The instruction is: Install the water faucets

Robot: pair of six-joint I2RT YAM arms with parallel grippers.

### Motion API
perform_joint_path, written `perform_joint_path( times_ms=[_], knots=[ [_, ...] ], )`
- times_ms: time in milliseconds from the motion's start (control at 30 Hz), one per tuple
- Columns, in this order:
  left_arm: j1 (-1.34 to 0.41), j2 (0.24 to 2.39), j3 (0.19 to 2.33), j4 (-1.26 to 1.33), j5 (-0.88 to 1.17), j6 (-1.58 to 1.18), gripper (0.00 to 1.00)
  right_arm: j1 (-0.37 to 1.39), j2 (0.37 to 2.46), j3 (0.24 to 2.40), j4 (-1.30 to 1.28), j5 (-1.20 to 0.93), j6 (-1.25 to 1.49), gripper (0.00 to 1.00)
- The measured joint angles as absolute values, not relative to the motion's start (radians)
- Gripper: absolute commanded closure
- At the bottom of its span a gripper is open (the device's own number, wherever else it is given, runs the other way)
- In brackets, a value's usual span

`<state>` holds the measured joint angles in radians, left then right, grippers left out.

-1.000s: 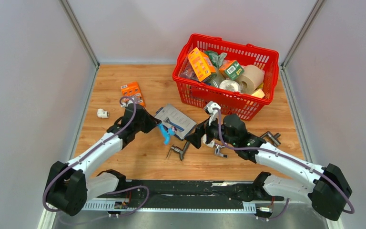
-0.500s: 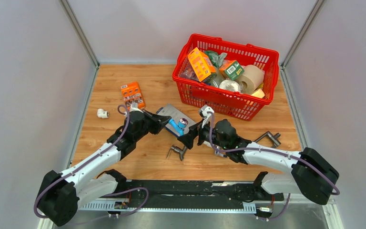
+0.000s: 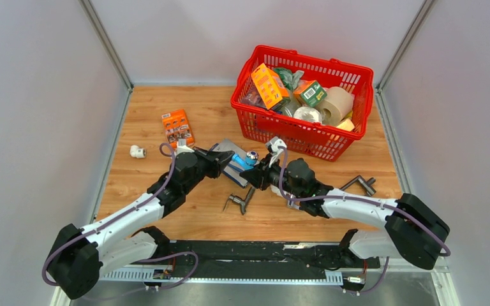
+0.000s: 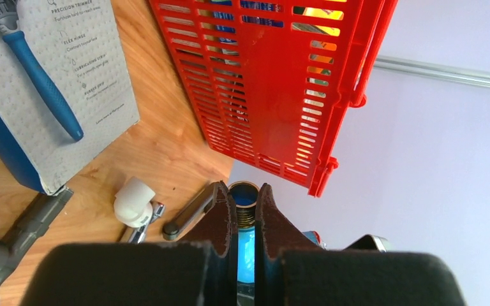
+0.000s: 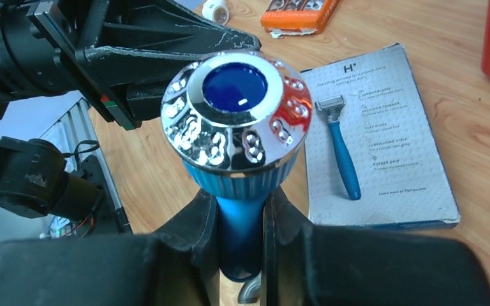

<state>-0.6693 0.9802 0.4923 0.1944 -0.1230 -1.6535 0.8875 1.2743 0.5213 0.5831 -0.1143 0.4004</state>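
A blue water faucet [image 3: 247, 159] hangs above the table between my two grippers. My left gripper [image 3: 224, 160] is shut on its blue body. In the left wrist view the threaded open end [image 4: 245, 196] sticks out past the left gripper [image 4: 245, 203]. My right gripper [image 3: 259, 169] comes in from the right and is shut on the faucet's blue neck [image 5: 239, 217], just below a round chrome knob [image 5: 236, 108] with a blue cap. In the right wrist view the right gripper [image 5: 239, 207] has the left gripper's black fingers [image 5: 166, 38] close behind the knob.
A razor pack [image 3: 230, 153] lies under the grippers. A dark grey tap [image 3: 239, 201] lies in front of it, and a chrome tap with a white elbow [image 4: 134, 201] beside it. Another dark tap [image 3: 360, 184] lies right. A red basket [image 3: 303, 137] stands behind; an orange box [image 3: 177, 127] and a white fitting [image 3: 137, 151] lie left.
The left arm carried the blue faucet up and to the right over the razor pack. The right arm reached in leftward and its open jaws shut on the faucet's neck.
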Motion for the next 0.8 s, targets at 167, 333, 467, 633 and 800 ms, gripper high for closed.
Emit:
perform_joint_path(
  times_ms=[167,333,467,633,800],
  knots=[
    [-0.672,0.972,0.471,0.216,-0.142,-1.645,0.62,0.889,1.269,0.538,0.547,-0.107,0.387,1.00],
    [-0.637,0.925,0.445,0.174,-0.128,-1.530,0.34,0.891,1.232,0.564,0.440,-0.095,0.368,1.00],
    [-0.519,0.940,0.542,-0.042,-0.080,-1.270,0.16,0.887,1.171,0.576,0.368,-0.070,0.338,1.00],
    [-0.471,1.056,0.832,-0.356,-0.125,-0.887,0.06,0.887,1.121,0.609,0.308,-0.061,0.302,1.00],
    [-0.458,1.213,1.075,-0.606,-0.202,-0.627,0.05,0.878,1.110,0.638,0.257,-0.081,0.262,1.00]
  ],
)
